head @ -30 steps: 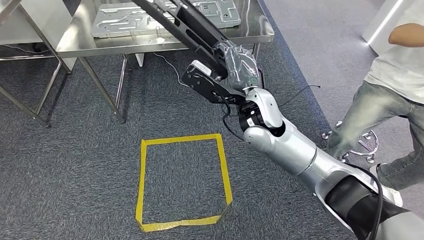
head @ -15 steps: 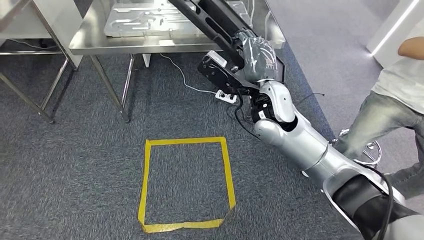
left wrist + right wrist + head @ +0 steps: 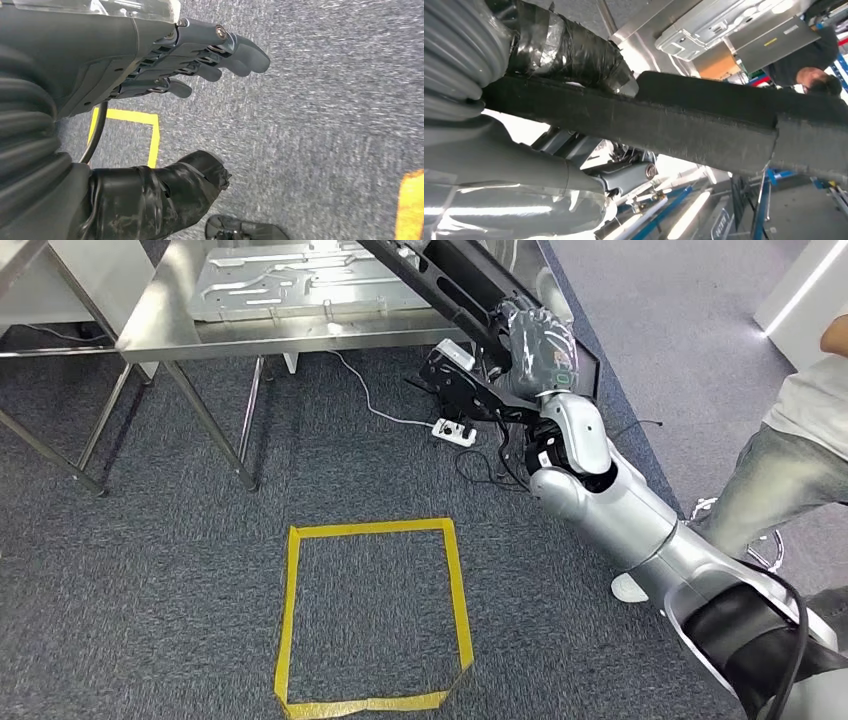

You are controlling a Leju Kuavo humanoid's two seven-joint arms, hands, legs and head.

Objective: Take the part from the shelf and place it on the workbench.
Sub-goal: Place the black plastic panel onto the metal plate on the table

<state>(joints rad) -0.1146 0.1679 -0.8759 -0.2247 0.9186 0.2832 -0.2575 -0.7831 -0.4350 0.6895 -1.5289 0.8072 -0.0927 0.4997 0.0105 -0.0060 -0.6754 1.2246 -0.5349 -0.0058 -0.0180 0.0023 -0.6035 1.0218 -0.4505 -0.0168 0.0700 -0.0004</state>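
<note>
Right hand [image 3: 535, 345] grasps the long black part [image 3: 455, 285] near its lower end, its long axis slanting up across the workbench [image 3: 160, 320] near-right corner, above the tabletop, while the left hand [image 3: 165, 65] hangs released over carpet.

Grey-blue carpet floor [image 3: 150, 570] covers the room. Yellow tape square [image 3: 375, 615] marked on it, one near corner creased. Stainless steel table [image 3: 160, 325] at the far side, thin angled legs; pale metal panel [image 3: 290, 280] lies flat on top. Second metal frame [image 3: 50, 430] to its left. White power strip [image 3: 452, 430] with tangled black cables on the carpet below the table edge. Person in pale jeans [image 3: 790, 480] at the right, beside a chrome chair base [image 3: 745, 540]. White wall panel [image 3: 805, 285] top right, brightly lit.
</note>
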